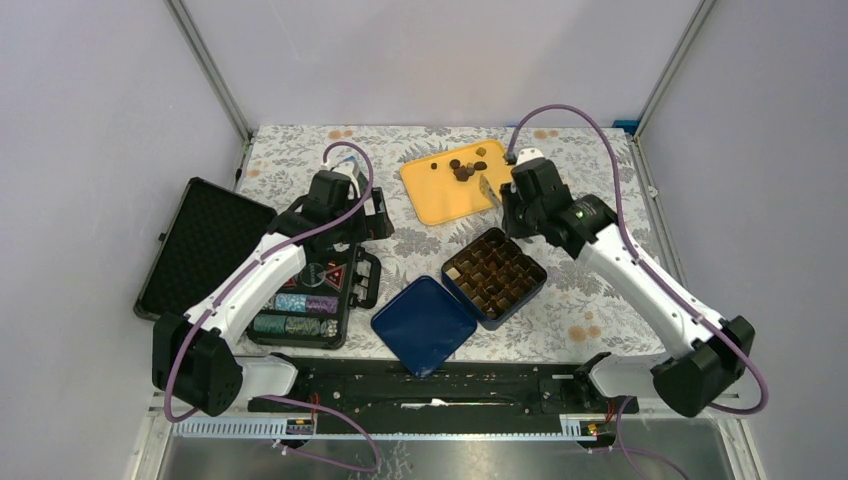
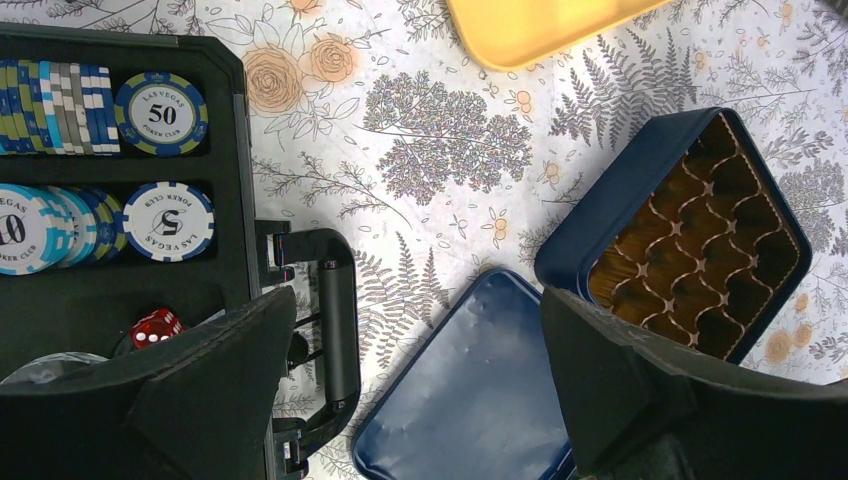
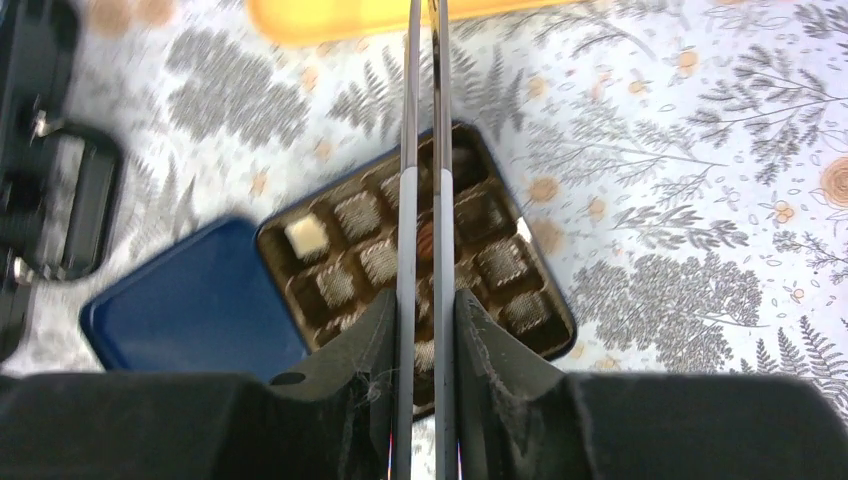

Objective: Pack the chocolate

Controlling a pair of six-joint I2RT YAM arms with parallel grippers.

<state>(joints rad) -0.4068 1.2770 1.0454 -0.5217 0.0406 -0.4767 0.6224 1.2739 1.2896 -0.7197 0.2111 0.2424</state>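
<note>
Chocolate: a small cluster of dark brown chocolate (image 1: 462, 170) lies at the far end of the yellow tray (image 1: 435, 205), the pieces touching or just beside one another, with one or two slightly apart.
Cream piece: the one pale cream piece (image 3: 307, 236) sits in a cell near a corner of the tin (image 1: 521, 299). A reddish-brown shape in a middle cell may be a second piece, but the right wrist view is too blurred to say.
Progress: early, I judge. Most cells look empty and the dark pieces on the tray are not yet packed. The lid (image 1: 424, 325) lies flat against the tin's near-left side, so closing is also left.
Pointing and long axis: each piece is roundish or blocky with no clear long axis. The cluster as a group runs roughly left to right across the tray. The tin stands as a diamond in the top view, one corner toward the tray.
Right pincer: the right pincer (image 3: 425, 315) is clamped on the tweezers (image 3: 408, 150), whose blades lie nearly together over the yellow tray. Their tips show in the top view.
Left pincer: the left pincer (image 2: 415, 310) is spread wide and holds nothing, above the right edge of the poker chip case (image 2: 228, 200).
Worktop: the floral worktop (image 1: 570, 320) carries everything.
</note>
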